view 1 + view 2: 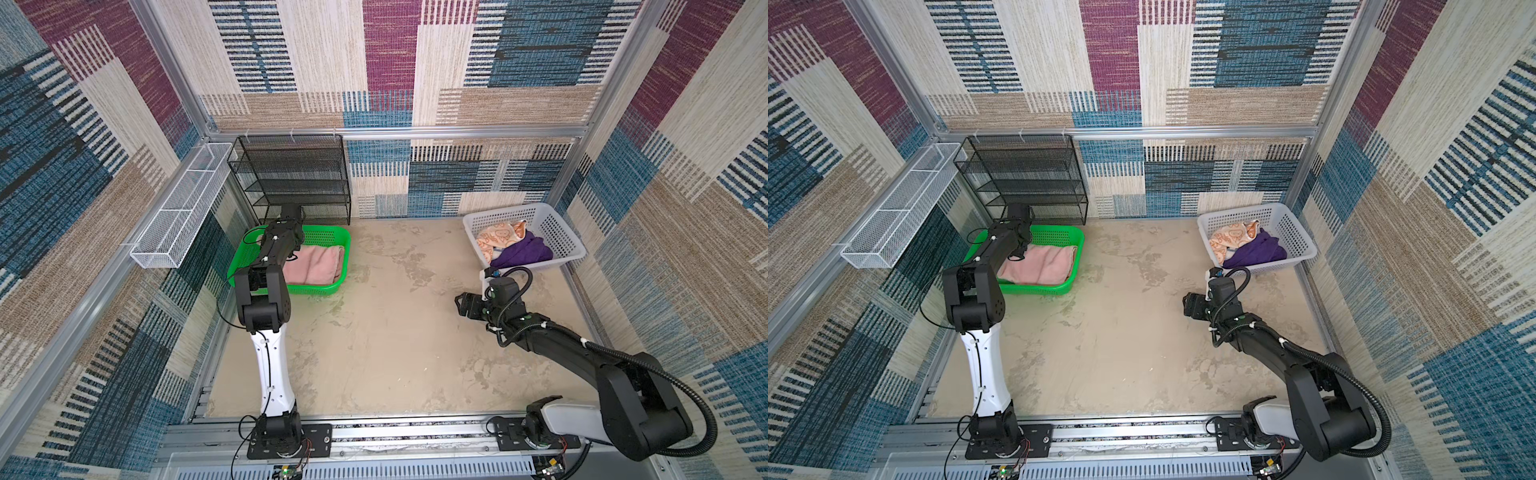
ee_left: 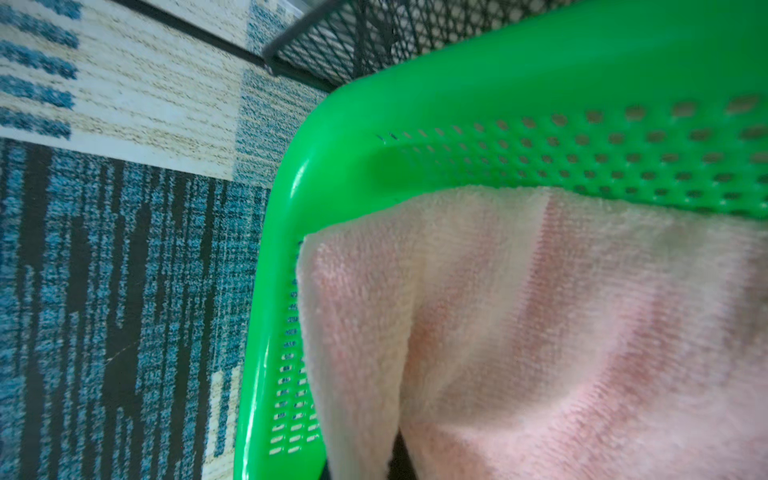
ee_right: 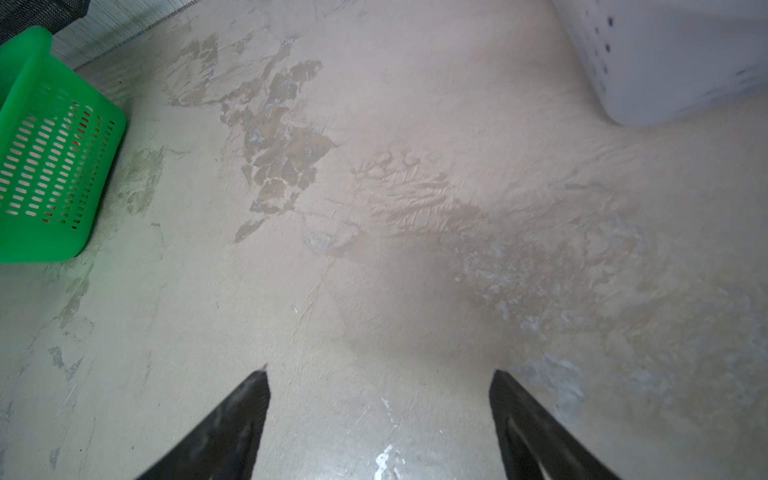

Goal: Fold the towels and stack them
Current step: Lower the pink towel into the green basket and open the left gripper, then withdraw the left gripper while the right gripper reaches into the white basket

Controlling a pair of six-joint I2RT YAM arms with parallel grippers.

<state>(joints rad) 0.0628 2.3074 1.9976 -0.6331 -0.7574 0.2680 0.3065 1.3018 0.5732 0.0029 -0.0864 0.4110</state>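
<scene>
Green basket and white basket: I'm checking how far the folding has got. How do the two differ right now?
The green basket holds a pink towel lying flat and folded; the white basket holds an orange towel and a purple towel, both crumpled. The green basket sits back left by the black rack; the white basket sits back right. Both are perforated plastic.

Bare worktop [image 3: 374, 257] lies ahead of the right end effector [image 3: 380, 372]; white basket [image 3: 665, 62] near one side, green basket [image 3: 54, 166] well apart ahead.

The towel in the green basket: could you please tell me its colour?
The towel is plain pale pink, clearest in the left wrist view.
</scene>
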